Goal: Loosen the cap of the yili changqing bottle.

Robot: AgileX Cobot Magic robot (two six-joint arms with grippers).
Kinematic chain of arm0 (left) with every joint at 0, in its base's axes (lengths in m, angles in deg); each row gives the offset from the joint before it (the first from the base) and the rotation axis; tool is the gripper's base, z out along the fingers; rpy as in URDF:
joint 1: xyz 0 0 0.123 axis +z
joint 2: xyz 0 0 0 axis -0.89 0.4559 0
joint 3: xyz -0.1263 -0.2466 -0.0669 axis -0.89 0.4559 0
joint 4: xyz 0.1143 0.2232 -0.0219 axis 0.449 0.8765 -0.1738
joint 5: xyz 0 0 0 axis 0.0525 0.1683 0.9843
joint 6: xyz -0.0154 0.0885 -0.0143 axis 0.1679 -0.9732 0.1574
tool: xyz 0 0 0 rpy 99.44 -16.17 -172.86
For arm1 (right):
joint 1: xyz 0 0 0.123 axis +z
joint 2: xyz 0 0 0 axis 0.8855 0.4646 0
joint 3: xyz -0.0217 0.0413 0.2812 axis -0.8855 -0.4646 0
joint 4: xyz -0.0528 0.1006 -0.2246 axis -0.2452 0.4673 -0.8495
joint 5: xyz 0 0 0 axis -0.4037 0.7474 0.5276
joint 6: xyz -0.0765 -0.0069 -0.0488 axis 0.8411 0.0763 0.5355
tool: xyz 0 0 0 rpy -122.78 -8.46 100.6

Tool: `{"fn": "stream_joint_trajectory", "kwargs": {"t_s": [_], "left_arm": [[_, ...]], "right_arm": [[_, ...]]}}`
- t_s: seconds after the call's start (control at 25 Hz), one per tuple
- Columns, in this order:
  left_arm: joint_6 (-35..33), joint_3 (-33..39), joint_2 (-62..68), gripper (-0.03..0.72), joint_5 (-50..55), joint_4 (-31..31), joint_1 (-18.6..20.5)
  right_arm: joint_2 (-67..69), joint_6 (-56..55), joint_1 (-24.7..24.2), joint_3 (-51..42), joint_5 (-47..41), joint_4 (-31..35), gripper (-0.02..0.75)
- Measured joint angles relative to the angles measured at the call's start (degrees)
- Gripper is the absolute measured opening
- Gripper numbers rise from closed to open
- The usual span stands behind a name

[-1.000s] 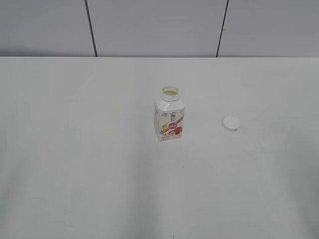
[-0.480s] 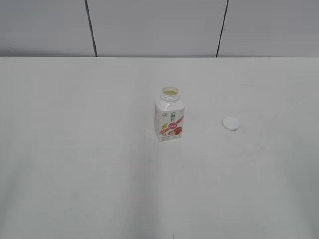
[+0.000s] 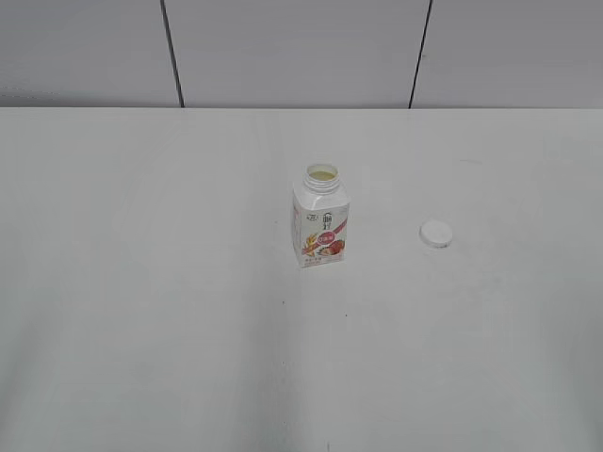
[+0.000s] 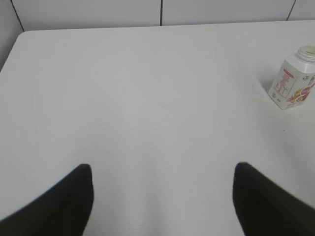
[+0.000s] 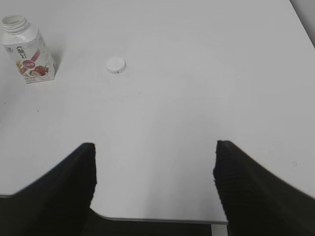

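Observation:
The yili changqing bottle (image 3: 321, 222) stands upright in the middle of the white table, its wide neck open. It also shows at the right edge of the left wrist view (image 4: 294, 81) and at the top left of the right wrist view (image 5: 27, 50). The white cap (image 3: 435, 234) lies flat on the table to the bottle's right, apart from it; it also shows in the right wrist view (image 5: 116, 64). My left gripper (image 4: 161, 172) is open and empty, far from the bottle. My right gripper (image 5: 155, 150) is open and empty above the table's near edge. Neither gripper shows in the exterior view.
The white table (image 3: 141, 282) ends at a grey panelled wall (image 3: 292, 52) at the back. Its near edge (image 5: 157, 218) shows between my right fingers.

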State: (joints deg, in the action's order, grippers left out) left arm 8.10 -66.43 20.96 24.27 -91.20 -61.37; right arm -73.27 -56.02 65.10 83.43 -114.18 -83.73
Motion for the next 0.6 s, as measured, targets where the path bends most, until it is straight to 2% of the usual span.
{"fn": "stream_joint_trajectory", "kwargs": {"t_s": [0.6], "left_arm": [[0.01, 0.00, 0.00, 0.536, 0.00, -0.38, 0.00]], "right_arm": [[0.00, -0.04, 0.00, 0.00, 0.00, -0.10, 0.587]]}}
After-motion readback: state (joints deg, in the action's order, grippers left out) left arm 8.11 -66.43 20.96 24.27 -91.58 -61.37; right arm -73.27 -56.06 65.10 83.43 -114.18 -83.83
